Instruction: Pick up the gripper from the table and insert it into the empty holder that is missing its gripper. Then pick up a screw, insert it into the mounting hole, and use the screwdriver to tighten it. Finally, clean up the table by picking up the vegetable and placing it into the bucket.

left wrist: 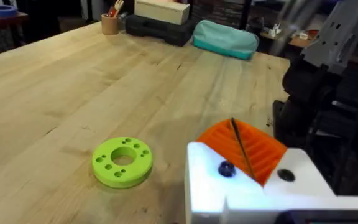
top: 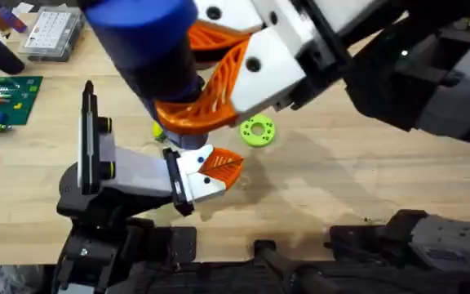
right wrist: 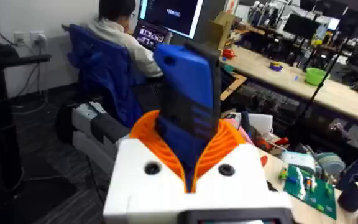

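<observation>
My right pincer (top: 198, 102) is raised high under the overhead camera, its orange ribbed pads pinched around the screwdriver (top: 149, 41), which looms large and blurred there; in my right wrist view the same blue tool (right wrist: 188, 102) stands up between my pads, its tip hidden behind the pincer (right wrist: 188, 168) body. My left pincer (top: 210, 167) lies low over the table (top: 341, 180), near its middle, and its two pads press flat together; in my left wrist view a thin dark rod-like line (left wrist: 241, 149) runs across the orange pad (left wrist: 253, 149), though I cannot tell what it is or whether it is held. Just past my left pincer rests the lime-green disc (top: 257, 131) with holes, lying flat on the bare wood. A small yellow-and-green bit (top: 158, 131) peeks out beside my right pincer's pads, mostly covered, so I cannot say for sure it is the vegetable. At the table's far left corner a clear parts box (top: 51, 33) is in view beside the screwdriver, and a green circuit board (top: 6, 100) lies along the left edge. At the far end of the table sits a small tan tub (left wrist: 109, 23) holding tools, too small to make out.
</observation>
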{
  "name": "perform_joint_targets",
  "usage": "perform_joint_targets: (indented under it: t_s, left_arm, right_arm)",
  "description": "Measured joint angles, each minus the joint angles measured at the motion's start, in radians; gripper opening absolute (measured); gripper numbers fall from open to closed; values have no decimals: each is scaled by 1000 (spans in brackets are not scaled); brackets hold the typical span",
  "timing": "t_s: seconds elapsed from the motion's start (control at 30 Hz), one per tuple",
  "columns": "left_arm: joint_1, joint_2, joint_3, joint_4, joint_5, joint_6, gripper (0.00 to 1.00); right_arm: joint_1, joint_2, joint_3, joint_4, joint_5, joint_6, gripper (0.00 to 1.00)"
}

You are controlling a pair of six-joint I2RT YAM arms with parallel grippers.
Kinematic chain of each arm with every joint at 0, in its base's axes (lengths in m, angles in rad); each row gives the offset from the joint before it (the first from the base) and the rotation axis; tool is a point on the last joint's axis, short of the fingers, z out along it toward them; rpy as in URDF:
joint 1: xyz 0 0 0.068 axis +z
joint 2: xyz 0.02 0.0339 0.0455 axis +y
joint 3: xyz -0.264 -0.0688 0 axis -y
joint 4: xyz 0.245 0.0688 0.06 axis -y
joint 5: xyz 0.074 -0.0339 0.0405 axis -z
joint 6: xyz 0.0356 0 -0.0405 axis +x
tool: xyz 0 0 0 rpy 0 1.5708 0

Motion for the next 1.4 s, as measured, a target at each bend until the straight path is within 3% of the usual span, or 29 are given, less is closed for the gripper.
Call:
perform_joint_targets:
  t_s: [0.67, 0.93, 1.07, 1.4]
  left_arm:
    - [0, 0, 0, 0, 0, 0, 11]
    - [0, 0, 0, 0, 0, 0, 11]
    - [0, 0, 0, 0, 0, 0, 11]
    - [0, 0, 0, 0, 0, 0, 11]
  right_arm:
    - [-56, 21, -46, -48, 19, 22, 32]
    - [-55, 44, -49, -34, 51, 73, 33]
    - [-35, 95, -50, 62, 67, 114, 32]
    - [-28, 105, -52, 23, 71, 152, 31]
